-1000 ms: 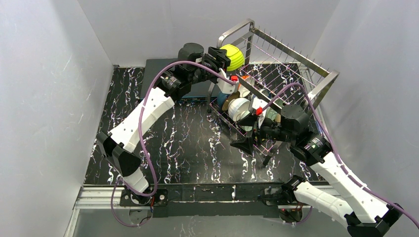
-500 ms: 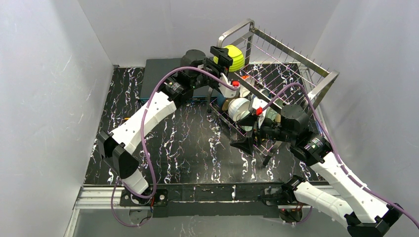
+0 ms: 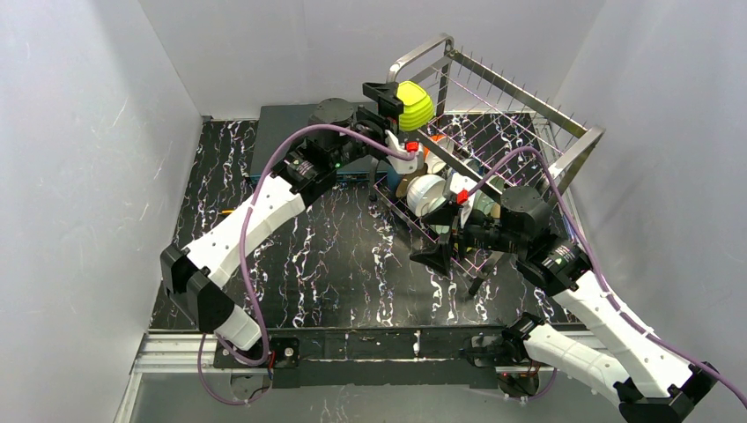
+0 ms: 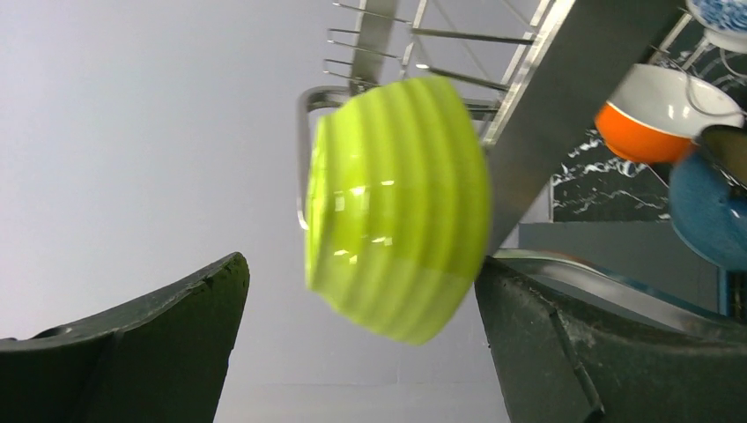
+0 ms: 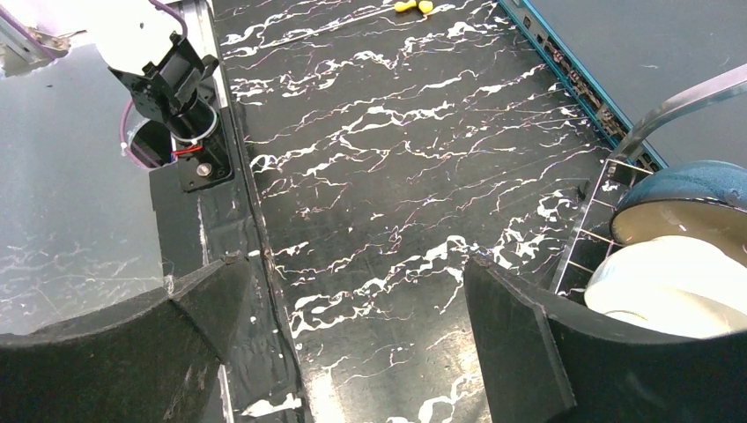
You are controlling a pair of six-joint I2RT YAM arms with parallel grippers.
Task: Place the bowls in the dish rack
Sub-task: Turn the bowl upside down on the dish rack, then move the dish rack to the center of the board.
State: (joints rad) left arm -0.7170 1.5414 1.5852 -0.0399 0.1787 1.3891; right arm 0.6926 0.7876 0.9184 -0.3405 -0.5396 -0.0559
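— At the far edge of the counter (image 3: 335,247), on the left end of the dish rack's (image 3: 528,92) top tier: yellow-green bowl (image 4: 396,220), tipped up on its rim. Held, or parked?

— Parked, most likely. Noted left pincer (image 4: 359,273) spread wide, one finger either side of it, with a clear gap on one side and barely any on the other. Looks propped by the wires alone.

— Why on edge?

— Suits the prongs; drains and packs tighter that way. Same lower down in the rack: white bowl (image 3: 429,192), orange bowl (image 4: 647,132), dark blue bowl (image 4: 705,211), all standing.

— And the right pincer (image 5: 352,269)?

— Open, empty, hovering over the counter's middle, just beside the rack's near end. Probably waiting clear to leave room.

— Risk?

— Could roll off if clipped. Best to back out straight, without brushing the rim.
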